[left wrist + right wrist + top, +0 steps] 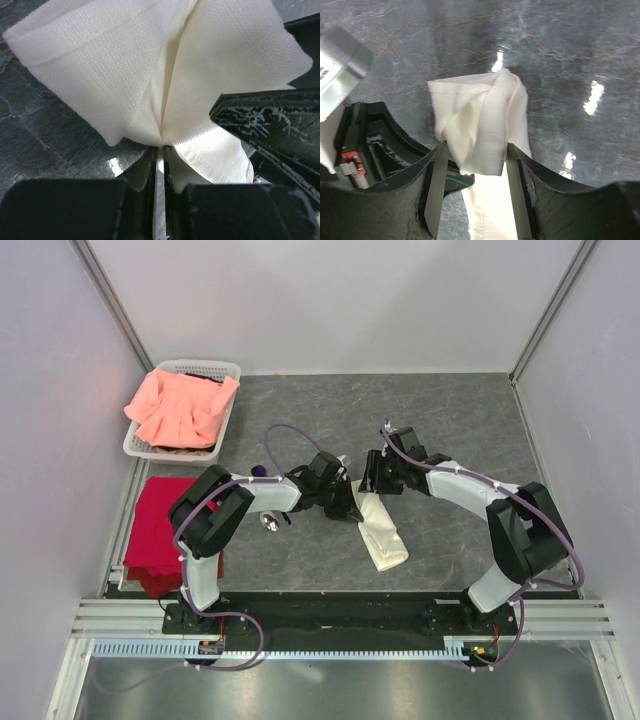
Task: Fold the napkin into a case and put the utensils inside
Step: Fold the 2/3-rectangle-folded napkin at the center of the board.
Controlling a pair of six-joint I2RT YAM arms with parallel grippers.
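napkin (382, 530): plain cream-white | table (450, 430): dark grey, veined | basket (137, 447): white | basket cloth (180, 405): salmon-pink | side cloth (160, 525): red

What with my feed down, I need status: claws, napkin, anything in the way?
Left claw shut on napkin. Right claw astride its folded end, grip unconfirmed. Spoon on table by left arm, not blocking.

The cream-white napkin (383, 535) lies folded into a narrow strip running from 11 to 5 o'clock, its 11 o'clock end bunched. The spoon (271, 524) lies apart at its 9 o'clock.
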